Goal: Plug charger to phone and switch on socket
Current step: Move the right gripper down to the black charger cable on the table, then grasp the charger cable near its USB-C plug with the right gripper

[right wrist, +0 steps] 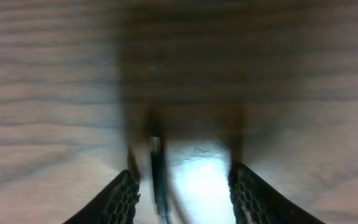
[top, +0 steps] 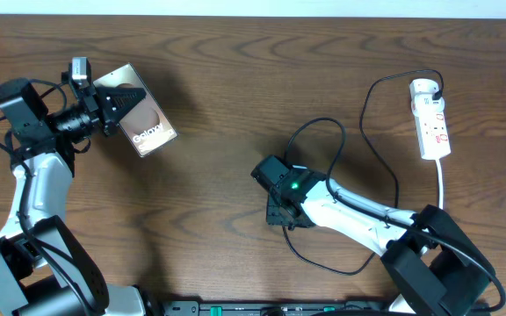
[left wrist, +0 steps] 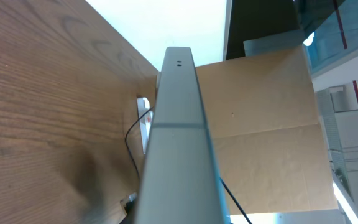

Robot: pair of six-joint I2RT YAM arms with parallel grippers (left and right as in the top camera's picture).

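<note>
The left arm point(top: 35, 189) rises white from its base and folds over, its black wrist point(top: 68, 118) stretched out level behind the left pincer point(top: 119, 98). That pincer is clamped fully tight on one end of the phone point(top: 148, 123), which juts out to the side of its fingers. The right arm point(top: 358, 211) reaches low and nearly straight from its own base, a green light glowing on the wrist behind the right pincer point(right wrist: 185, 196). This pincer points down, its jaws standing apart, the ribbed black fingers point(right wrist: 120, 199) spread just above the desk point(right wrist: 55, 81) directly beneath them, gripping nothing.
</note>
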